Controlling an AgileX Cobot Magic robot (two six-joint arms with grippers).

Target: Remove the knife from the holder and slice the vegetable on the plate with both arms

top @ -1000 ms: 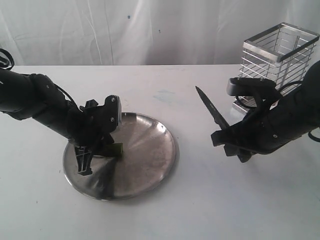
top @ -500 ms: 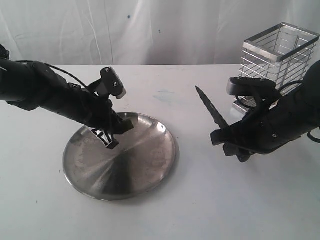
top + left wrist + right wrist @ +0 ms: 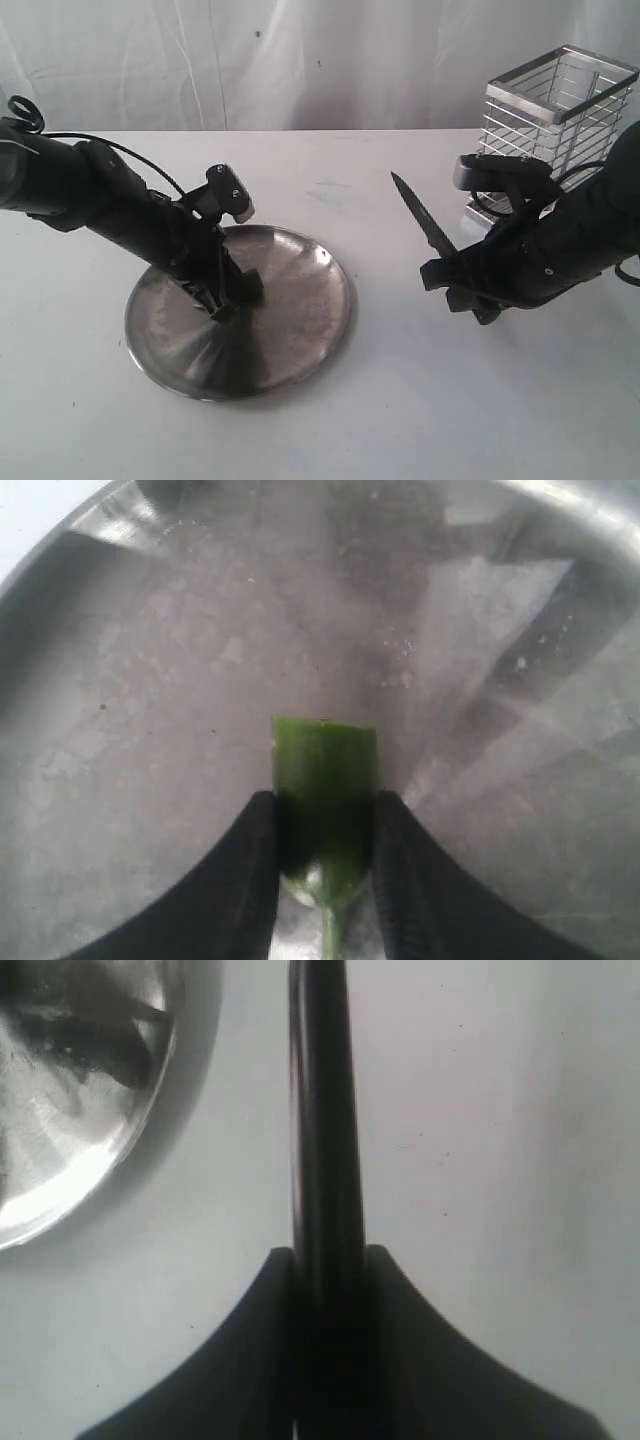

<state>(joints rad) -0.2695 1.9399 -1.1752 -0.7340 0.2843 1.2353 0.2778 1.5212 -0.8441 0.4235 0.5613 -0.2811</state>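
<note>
The left tool (image 3: 325, 802) is closed partway on a short green pepper (image 3: 326, 765). Its two black fingers (image 3: 240, 880) press the pepper's sides, so the flat cut end sticks out past the tips and a thin stem shows further back between them. Tool and pepper sit low over the round steel plate (image 3: 300, 320), near its middle — whether the pepper touches the metal I cannot tell. In the exterior view the left arm (image 3: 90, 200) reaches down into the plate from the left edge, and the pepper is hidden there behind the fingers.

The right tool (image 3: 328, 1256) is clamped on the handle end of a black knife (image 3: 418, 215), jaws narrow and tight against both sides. The knife is out of the holder (image 3: 555, 110) — held in the air to the right of the plate, blade tilted up, point aimed toward the back left. It is clear of the plate and well apart from the pepper. The wire holder stands upright on the white table (image 3: 400, 420) behind the right arm (image 3: 560, 250), at the back right.
</note>
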